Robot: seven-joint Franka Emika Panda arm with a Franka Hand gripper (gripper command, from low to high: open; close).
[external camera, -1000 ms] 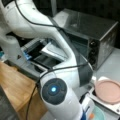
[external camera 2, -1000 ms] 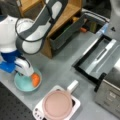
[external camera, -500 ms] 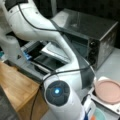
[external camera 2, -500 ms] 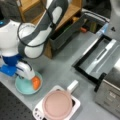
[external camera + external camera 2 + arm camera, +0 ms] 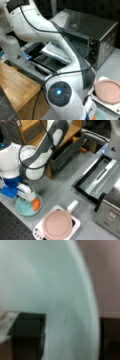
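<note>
Since the earlier frames, we see the arm [image 5: 42, 150] lean further down over the teal plate [image 5: 23, 208], and its blue-lit joint [image 5: 58, 92] sits lower and more central in a front view. We see the gripper [image 5: 33, 201] low at the plate's back-left edge in a front view, with an orange object [image 5: 36, 204] at its tip; whether the jaws are wide, narrow or clamped on it we cannot tell. In the wrist view the pale teal plate [image 5: 47, 295] fills most of the frame, with one dark finger [image 5: 28, 332] near the bottom left, just above its surface. Just right of the plate we see a pink lidded pot [image 5: 57, 225] resting on a white base [image 5: 75, 226]. Further right stands a toaster oven [image 5: 100, 37] with its door [image 5: 100, 178] dropped open. A wooden shelf [image 5: 17, 90] stands at the left in a front view.
</note>
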